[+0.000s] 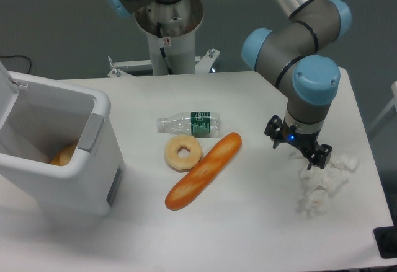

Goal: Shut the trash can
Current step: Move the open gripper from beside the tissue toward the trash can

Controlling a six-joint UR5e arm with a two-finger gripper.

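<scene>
Trash can (59, 160) sits open at the table's (248, 222) left edge, something orange inside it. Well to its right, we see our arm bent downward, the gripper (296, 145) hovering just above crumpled white tissue (322, 182); its jaws stand open. Between can and gripper lie a baguette (203, 170), a donut (183, 153) and a clear bottle (189, 124) whose green label is unreadable.

Your trash can (59, 154) stands open at the table's (248, 222) left edge, something orange inside; a bottle (189, 124), doughnut (183, 153) and baguette (203, 170) lie mid-table; your gripper (304, 154) hangs at crumpled tissue (322, 182) on the right, its jaws open.
</scene>
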